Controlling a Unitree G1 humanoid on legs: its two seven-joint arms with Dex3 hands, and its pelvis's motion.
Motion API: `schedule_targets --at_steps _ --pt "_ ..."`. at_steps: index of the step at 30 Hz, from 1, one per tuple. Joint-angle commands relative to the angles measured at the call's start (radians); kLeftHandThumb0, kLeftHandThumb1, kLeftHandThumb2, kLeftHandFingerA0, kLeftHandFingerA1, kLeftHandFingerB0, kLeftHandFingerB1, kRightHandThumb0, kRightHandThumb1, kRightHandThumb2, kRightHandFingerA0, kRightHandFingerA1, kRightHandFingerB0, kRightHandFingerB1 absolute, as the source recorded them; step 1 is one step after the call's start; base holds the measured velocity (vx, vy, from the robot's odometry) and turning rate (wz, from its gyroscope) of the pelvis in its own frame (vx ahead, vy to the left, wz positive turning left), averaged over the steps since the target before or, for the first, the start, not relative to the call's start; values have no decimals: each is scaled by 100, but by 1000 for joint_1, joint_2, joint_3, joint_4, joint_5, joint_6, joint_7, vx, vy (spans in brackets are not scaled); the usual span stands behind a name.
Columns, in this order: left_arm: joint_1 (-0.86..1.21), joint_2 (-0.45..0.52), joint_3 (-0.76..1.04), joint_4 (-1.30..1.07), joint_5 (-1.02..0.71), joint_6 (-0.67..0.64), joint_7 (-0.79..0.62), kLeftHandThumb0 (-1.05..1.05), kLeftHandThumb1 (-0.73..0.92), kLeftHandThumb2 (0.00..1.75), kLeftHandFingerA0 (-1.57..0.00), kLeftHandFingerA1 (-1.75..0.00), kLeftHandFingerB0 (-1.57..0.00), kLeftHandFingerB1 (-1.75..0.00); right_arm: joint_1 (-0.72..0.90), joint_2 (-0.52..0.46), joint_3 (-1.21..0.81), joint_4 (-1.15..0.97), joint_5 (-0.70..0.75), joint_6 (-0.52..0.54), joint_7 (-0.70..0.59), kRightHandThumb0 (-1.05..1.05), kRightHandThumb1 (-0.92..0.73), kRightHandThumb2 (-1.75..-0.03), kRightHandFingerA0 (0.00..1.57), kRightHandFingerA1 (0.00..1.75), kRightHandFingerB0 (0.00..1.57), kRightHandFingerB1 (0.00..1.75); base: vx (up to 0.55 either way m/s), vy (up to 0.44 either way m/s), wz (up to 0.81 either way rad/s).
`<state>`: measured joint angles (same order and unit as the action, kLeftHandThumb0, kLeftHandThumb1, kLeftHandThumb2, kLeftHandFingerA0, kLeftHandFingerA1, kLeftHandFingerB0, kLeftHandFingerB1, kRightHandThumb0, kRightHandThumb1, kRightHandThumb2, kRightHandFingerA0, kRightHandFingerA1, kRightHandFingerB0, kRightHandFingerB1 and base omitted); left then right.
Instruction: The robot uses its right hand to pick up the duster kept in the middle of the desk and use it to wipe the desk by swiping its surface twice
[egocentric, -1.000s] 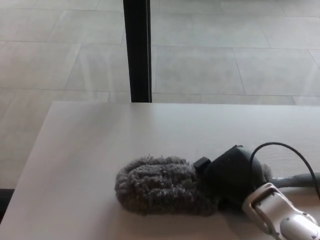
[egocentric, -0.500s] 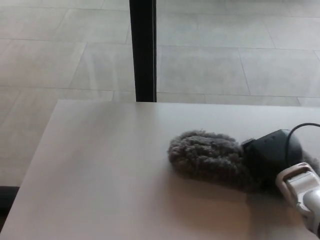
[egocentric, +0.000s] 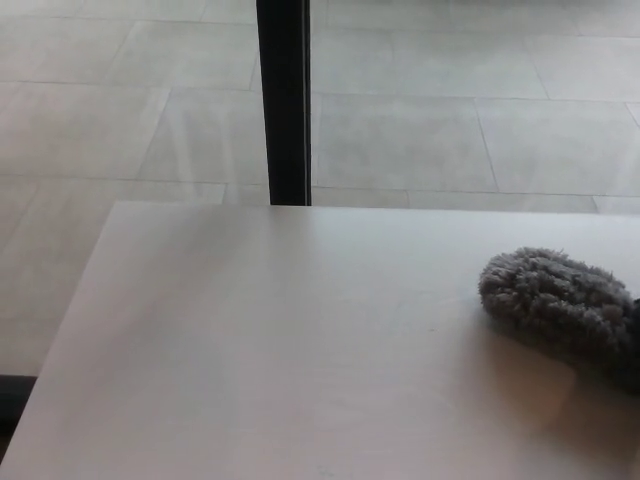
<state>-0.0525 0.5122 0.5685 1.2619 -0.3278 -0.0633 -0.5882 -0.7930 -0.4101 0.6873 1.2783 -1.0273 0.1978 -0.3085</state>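
Can't see either of my hands from up here right now, so no telling what my right one's fingers are doing. The fluffy grey duster (egocentric: 558, 298) lies on the white desk (egocentric: 280, 350), way over at my right edge, its far end cut off by the frame. Beyond the desk there's a black post (egocentric: 285, 100) and pale tiled floor (egocentric: 120, 110).

Pretty soft daylight from my head cam, slightly hazy overall. My desk (egocentric: 250, 350) has a pale sheen, and the duster (egocentric: 555, 298) drops a soft shadow toward me. Fluffy edges look blurry.
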Motion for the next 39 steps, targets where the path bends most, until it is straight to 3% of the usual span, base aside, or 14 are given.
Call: schedule_targets --at_steps 1,7,10,11,14,16,17,18,22,24,26,32,33,39 --pt "8 7 14 -1 -24 -5 -8 -46 56 68 -34 -57 -36 -44 40 -5 9 35 30 52 110 -46 -69 -60 80 159 67 82 0 0 0" --pt "5 4 7 -5 -18 -5 -5 -46 58 67 -39 -59 -40 -45 47 11 4 6 56 19 59 -42 -70 -65 81 151 65 75 0 0 0" --pt "7 8 4 -9 -17 -7 -13 -46 59 67 -35 -58 -37 -44 51 14 13 -19 52 -22 16 -44 -73 -64 79 172 64 75 0 0 0" --pt "7 8 7 -7 -20 -5 -15 -46 57 66 -34 -57 -36 -45 45 18 14 -21 56 -26 38 -38 -65 -62 73 160 46 50 0 0 0" --pt "6 8 8 -1 -19 -9 -8 -47 56 66 -35 -57 -38 -44 31 24 1 -28 84 -52 106 -38 -67 -63 69 152 37 51 0 0 0" --pt "8 8 6 1 -15 -17 -3 -49 58 66 -38 -57 -39 -44 11 29 -2 -25 97 -52 190 -68 -71 -63 42 84 2 28 0 0 0" --pt "7 9 9 3 -18 -15 -6 -47 57 66 -38 -57 -39 -44 1 32 -10 -24 109 -45 238 -81 -56 -94 16 62 0 16 0 0 0" --pt "6 10 5 4 -13 -18 -3 -48 59 65 -38 -57 -39 -44 -7 32 -25 -26 126 -42 271 -105 -63 -98 0 6 0 3 0 0 0" --pt "4 10 8 -3 -19 -4 1 -43 61 69 -38 -59 -42 -46 -20 10 -123 -75 231 -99 338 -103 -71 -62 0 0 0 0 0 0 0" --pt "5 10 7 -2 -17 -9 0 -45 62 69 -39 -60 -41 -46 -24 2 -143 -95 241 -108 351 -102 -61 -84 0 0 0 0 0 0 0" --pt "7 9 7 -3 -17 -17 -5 -43 62 71 -39 -63 -42 -47 -26 -17 -166 -139 252 -103 383 -103 -72 -62 0 0 0 0 0 0 0" --pt "15 5 13 -19 -28 -5 -9 -42 65 70 -40 -65 -45 -50 -9 -90 -251 -220 298 -116 455 -105 -73 -63 0 0 0 0 0 0 0" --pt "17 3 17 -18 -33 -3 -14 -40 62 71 -38 -65 -45 -49 -9 -102 -254 -232 293 -107 465 -102 -60 -87 0 0 0 0 0 0 0" --pt "21 -3 19 -10 -30 -10 -6 -42 64 69 -41 -65 -46 -49 35 -194 -332 -338 342 -112 503 -105 -72 -62 0 0 0 0 0 0 0"
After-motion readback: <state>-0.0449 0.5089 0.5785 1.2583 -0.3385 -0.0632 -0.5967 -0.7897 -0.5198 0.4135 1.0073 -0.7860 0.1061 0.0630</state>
